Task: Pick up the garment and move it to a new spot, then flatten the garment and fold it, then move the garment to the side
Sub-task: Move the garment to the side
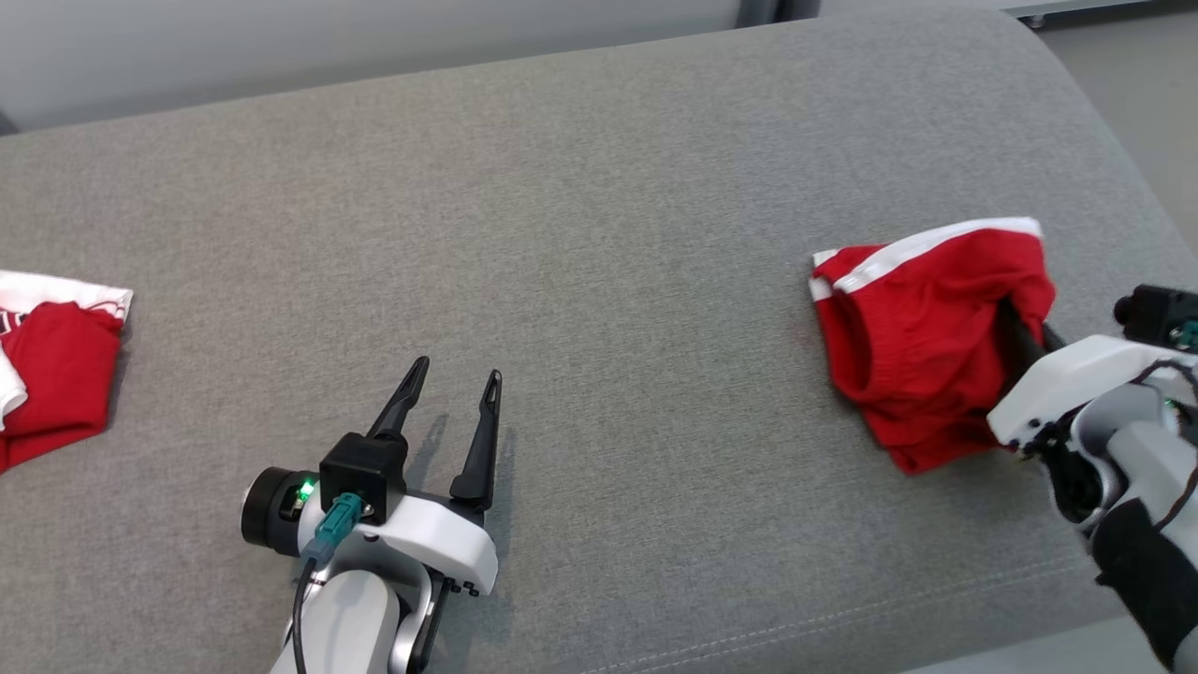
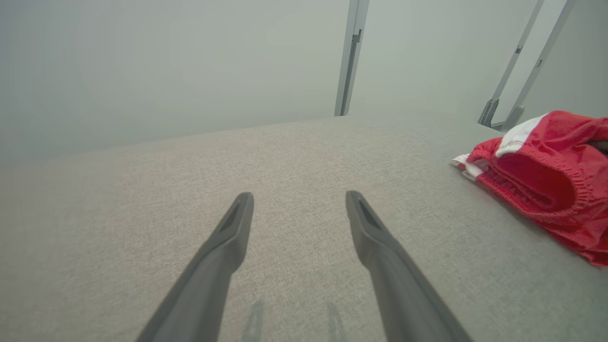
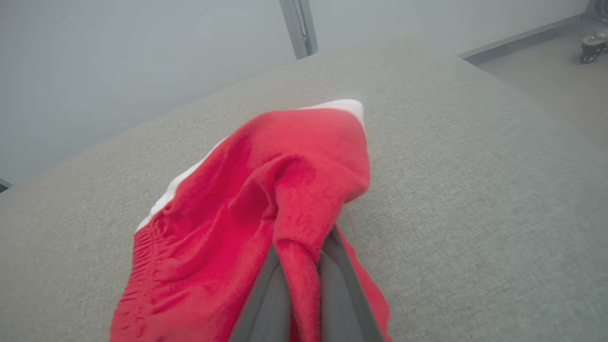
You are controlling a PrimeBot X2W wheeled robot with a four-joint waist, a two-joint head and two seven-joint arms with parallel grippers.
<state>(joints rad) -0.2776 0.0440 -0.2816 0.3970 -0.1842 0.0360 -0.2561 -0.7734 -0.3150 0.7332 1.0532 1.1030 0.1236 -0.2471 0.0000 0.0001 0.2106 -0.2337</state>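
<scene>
Looks like the pick-up step: right gripper [image 1: 1023, 335] pinches the red garment [image 1: 913, 342] at frame right. Left gripper [image 1: 458, 371] wide, empty, lower left. Next: release it at frame right.

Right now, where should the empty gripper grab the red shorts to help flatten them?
Grab the white-striped corner of the red shorts, coming from the left over the grey cushion. It sticks out toward the open left gripper, opposite the fold the right gripper pinches, so pulling both ways would probably stretch them flat.
</scene>
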